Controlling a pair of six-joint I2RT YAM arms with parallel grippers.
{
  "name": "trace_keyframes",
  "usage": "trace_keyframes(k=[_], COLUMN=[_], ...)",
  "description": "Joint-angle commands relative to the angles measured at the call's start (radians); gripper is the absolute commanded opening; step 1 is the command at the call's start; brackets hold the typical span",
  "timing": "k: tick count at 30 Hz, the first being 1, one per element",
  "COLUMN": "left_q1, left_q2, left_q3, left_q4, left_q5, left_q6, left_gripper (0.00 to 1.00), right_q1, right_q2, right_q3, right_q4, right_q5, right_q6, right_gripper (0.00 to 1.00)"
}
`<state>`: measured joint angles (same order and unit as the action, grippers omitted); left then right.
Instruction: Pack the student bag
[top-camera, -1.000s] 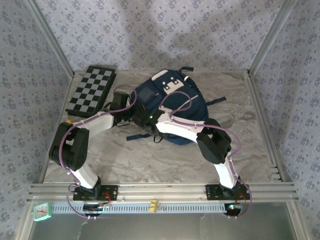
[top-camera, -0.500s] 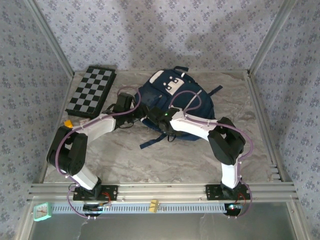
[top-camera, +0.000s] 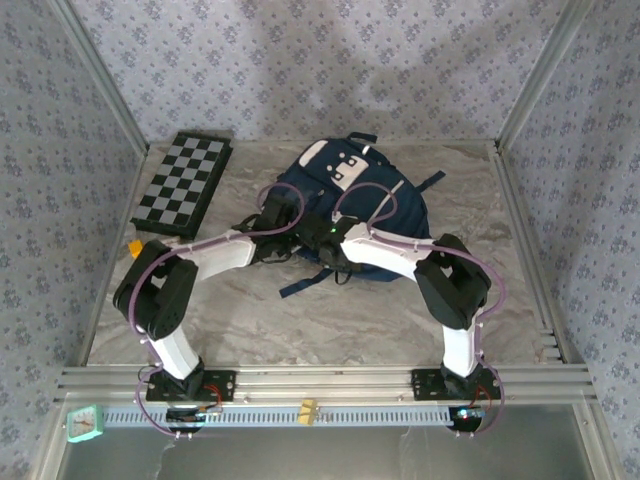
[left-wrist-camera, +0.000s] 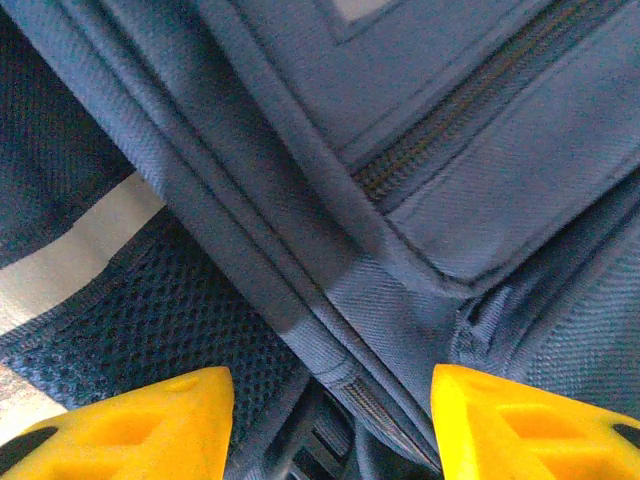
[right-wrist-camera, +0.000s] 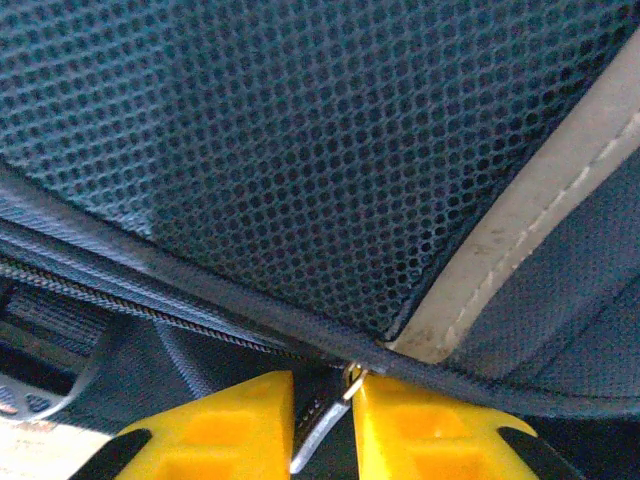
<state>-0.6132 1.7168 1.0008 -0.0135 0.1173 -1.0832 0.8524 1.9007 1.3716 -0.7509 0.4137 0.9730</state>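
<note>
1. The student bag (top-camera: 410, 215) lies flat on the marbled table (top-camera: 300, 320), directly beneath both grippers. Its white top patch is at the end far from them.
2. The right gripper (right-wrist-camera: 322, 440) has its yellow fingers pressed almost together, closing on the metal zipper pull (right-wrist-camera: 325, 410) in the narrow gap between them.
3. Just beyond those fingertips a zip line runs across, then a dark mesh panel. A white stripe slants away to the upper right.
4. The left gripper (left-wrist-camera: 330, 425) is spread wide and pinches nothing. Folded navy seams and a closed zip lie between and ahead of its fingers.
5. In the overhead view both grippers are on the near-left part of the bag, close beside each other.
6. A folded chessboard (top-camera: 183, 183) lies to the left of the left gripper, apart from the bag.
7. A small orange thing (top-camera: 135, 246) sits near the left arm's elbow.
</note>
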Motion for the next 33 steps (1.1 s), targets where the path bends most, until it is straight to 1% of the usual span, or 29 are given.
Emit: trace_keyframes(k=[1, 3, 5, 7, 9, 10, 12, 13, 15, 17, 20, 22, 23, 25, 26, 28, 29, 30, 33], left_q1=[-0.001, -0.015, -0.035, -0.042, -0.021, -0.013, 0.006, 0.029, 0.083, 0.144, 0.213, 0.258, 0.280, 0.301, 0.309, 0.322, 0.329, 0.331, 0.325], left_q2=[0.028, 0.036, 0.043, 0.070, 0.105, 0.117, 0.135, 0.144, 0.152, 0.160, 0.201, 0.232, 0.250, 0.274, 0.283, 0.285, 0.270, 0.244, 0.107], left_q3=[0.041, 0.027, 0.009, 0.008, 0.016, 0.026, 0.050, 0.045, 0.008, -0.009, 0.067, 0.116, 0.143, 0.208, 0.241, 0.284, 0.286, 0.268, 0.148], left_q4=[0.014, 0.023, 0.034, 0.028, 0.043, 0.036, -0.056, -0.065, -0.005, 0.063, 0.023, 0.055, 0.073, 0.058, 0.041, 0.012, 0.006, -0.001, -0.002], left_q5=[-0.043, -0.063, -0.129, -0.180, -0.173, -0.199, -0.267, -0.267, -0.244, -0.212, -0.169, -0.098, -0.039, 0.017, 0.035, 0.080, 0.104, 0.108, 0.122], left_q6=[-0.099, -0.156, -0.202, -0.245, -0.262, -0.244, -0.248, -0.253, -0.255, -0.202, -0.081, 0.008, 0.055, 0.118, 0.158, 0.203, 0.218, 0.221, 0.156], left_gripper=[0.55, 0.55, 0.53, 0.49, 0.43, 0.41, 0.35, 0.32, 0.29, 0.26, 0.24, 0.23, 0.21, 0.20, 0.20, 0.21, 0.22, 0.24, 0.32], right_q1=[-0.029, -0.027, -0.018, -0.007, -0.002, 0.000, 0.006, 0.007, 0.006, -0.001, -0.001, -0.013, -0.025, -0.045, -0.043, -0.019, -0.001, 0.012, 0.006], right_q2=[0.023, 0.019, -0.006, -0.029, -0.039, -0.046, -0.076, -0.097, -0.132, -0.173, -0.238, -0.264, -0.276, -0.296, -0.306, -0.319, -0.314, -0.304, -0.252], right_q3=[-0.024, -0.021, -0.029, -0.033, -0.022, -0.022, -0.055, -0.084, -0.134, -0.200, -0.271, -0.274, -0.270, -0.273, -0.284, -0.304, -0.293, -0.279, -0.227], right_q4=[0.021, 0.029, 0.055, 0.066, 0.010, -0.024, -0.047, -0.035, -0.023, 0.013, 0.039, -0.021, -0.044, -0.018, 0.042, 0.219, 0.260, 0.262, 0.232], right_q5=[-0.006, 0.005, 0.011, 0.015, 0.043, 0.063, 0.095, 0.099, 0.089, 0.059, 0.055, 0.106, 0.113, 0.071, 0.011, -0.146, -0.163, -0.141, -0.122], right_q6=[-0.009, -0.020, -0.052, -0.087, -0.102, -0.107, -0.123, -0.146, -0.182, -0.248, -0.374, -0.395, -0.397, -0.410, -0.437, -0.539, -0.535, -0.519, -0.486], right_gripper=[0.22, 0.20, 0.13, 0.09, 0.00, 0.00, 0.00, 0.00, 0.00, 0.00, 0.00, 0.00, 0.00, 0.00, 0.00, 0.00, 0.00, 0.00, 0.00])
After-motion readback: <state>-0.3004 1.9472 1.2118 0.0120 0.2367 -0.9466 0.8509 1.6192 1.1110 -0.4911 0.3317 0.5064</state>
